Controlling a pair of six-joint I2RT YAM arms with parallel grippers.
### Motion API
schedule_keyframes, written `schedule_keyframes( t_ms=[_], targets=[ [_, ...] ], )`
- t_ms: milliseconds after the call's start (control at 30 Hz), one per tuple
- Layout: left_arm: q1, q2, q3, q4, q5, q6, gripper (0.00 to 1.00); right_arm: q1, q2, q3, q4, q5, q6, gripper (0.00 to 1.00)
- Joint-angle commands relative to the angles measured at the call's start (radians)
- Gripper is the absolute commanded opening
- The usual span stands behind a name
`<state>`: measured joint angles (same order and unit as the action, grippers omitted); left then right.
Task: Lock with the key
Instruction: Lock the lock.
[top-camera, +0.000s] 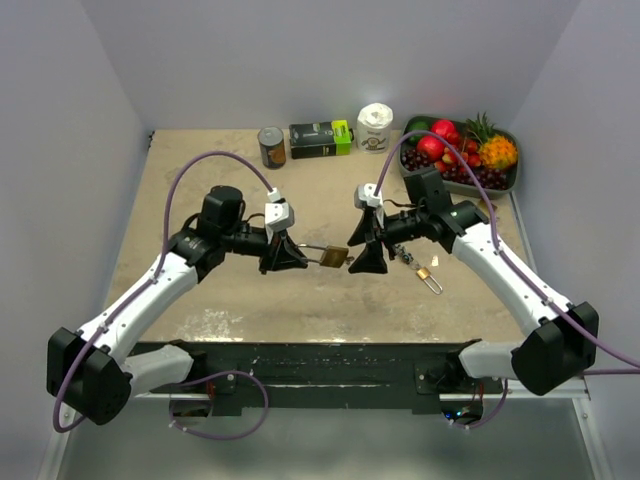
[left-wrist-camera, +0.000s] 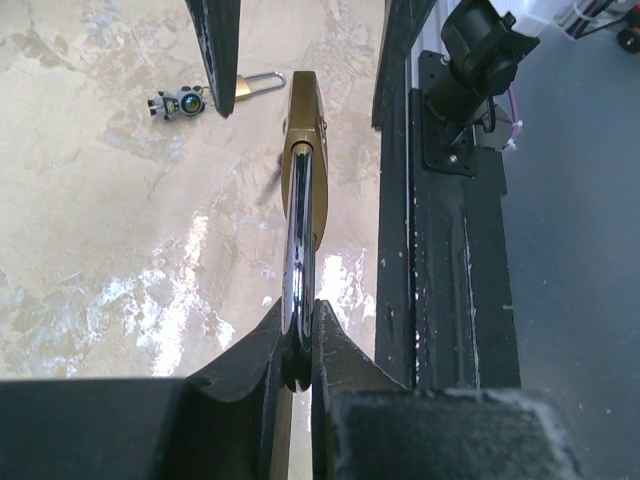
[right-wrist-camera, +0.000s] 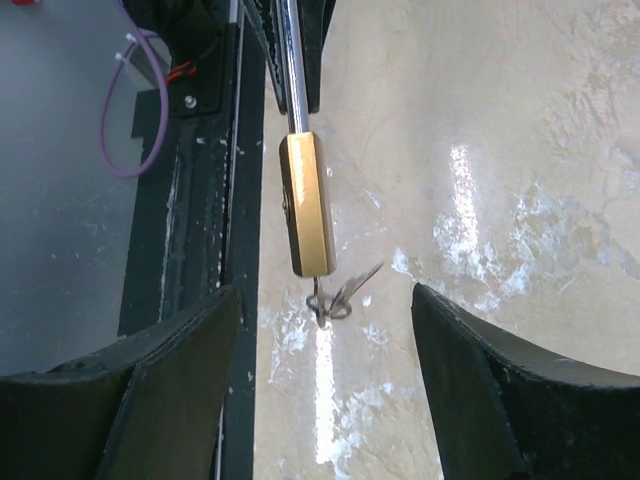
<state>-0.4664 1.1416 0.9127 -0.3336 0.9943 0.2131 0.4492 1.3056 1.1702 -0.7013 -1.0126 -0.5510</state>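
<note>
My left gripper (top-camera: 290, 253) is shut on the steel shackle (left-wrist-camera: 298, 250) of a brass padlock (top-camera: 334, 256), holding it above the table. The padlock body (left-wrist-camera: 304, 130) points away from the left wrist camera. In the right wrist view the padlock (right-wrist-camera: 306, 205) hangs with a key (right-wrist-camera: 330, 298) and key ring stuck in its bottom. My right gripper (top-camera: 366, 245) is open, its fingers (right-wrist-camera: 170, 370) either side of the key, not touching it.
A second small padlock with keys (top-camera: 428, 275) lies on the table to the right; it also shows in the left wrist view (left-wrist-camera: 215, 92). At the back stand a can (top-camera: 271, 146), a dark box (top-camera: 320, 138), a white roll (top-camera: 375, 127) and a fruit tray (top-camera: 508, 180).
</note>
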Motion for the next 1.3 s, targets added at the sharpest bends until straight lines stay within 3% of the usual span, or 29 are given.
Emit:
schedule_keyframes(
  t_ms=[0, 233, 333, 367, 467, 500, 533, 567, 767, 1033, 1267],
  targets=[
    [0.005, -0.045, 0.04, 0.137, 0.072, -0.05, 0.0, 0.031, -0.039, -0.018, 0.138, -0.014, 0.1, 0.73],
    [0.005, -0.043, 0.038, 0.194, 0.083, -0.113, 0.0, 0.103, -0.014, -0.04, 0.285, 0.008, 0.18, 0.67],
    [0.005, -0.045, 0.037, 0.194, 0.083, -0.121, 0.0, 0.112, 0.001, -0.034, 0.306, 0.008, 0.192, 0.44],
    [0.005, -0.046, 0.035, 0.196, 0.081, -0.124, 0.0, 0.114, 0.001, -0.029, 0.306, 0.008, 0.192, 0.26],
    [0.005, -0.052, 0.032, 0.197, 0.07, -0.129, 0.0, 0.114, 0.003, -0.02, 0.298, 0.009, 0.18, 0.0],
    [0.005, -0.052, 0.032, 0.189, 0.072, -0.126, 0.01, 0.114, 0.003, -0.018, 0.295, 0.011, 0.18, 0.0],
    [0.005, -0.051, 0.038, 0.177, 0.073, -0.117, 0.1, 0.114, 0.001, -0.015, 0.293, 0.011, 0.18, 0.0],
    [0.005, -0.049, 0.037, 0.168, 0.073, -0.112, 0.28, 0.115, 0.003, -0.015, 0.293, 0.011, 0.181, 0.0],
    [0.003, -0.036, 0.025, 0.226, 0.073, -0.187, 0.46, 0.114, -0.003, -0.015, 0.326, -0.004, 0.206, 0.0],
    [-0.005, 0.009, 0.011, 0.294, 0.06, -0.241, 0.47, 0.12, -0.002, -0.007, 0.327, -0.035, 0.203, 0.0],
    [-0.023, 0.029, 0.011, 0.213, 0.037, -0.133, 0.45, 0.123, -0.003, -0.003, 0.326, -0.034, 0.203, 0.0]
  ],
)
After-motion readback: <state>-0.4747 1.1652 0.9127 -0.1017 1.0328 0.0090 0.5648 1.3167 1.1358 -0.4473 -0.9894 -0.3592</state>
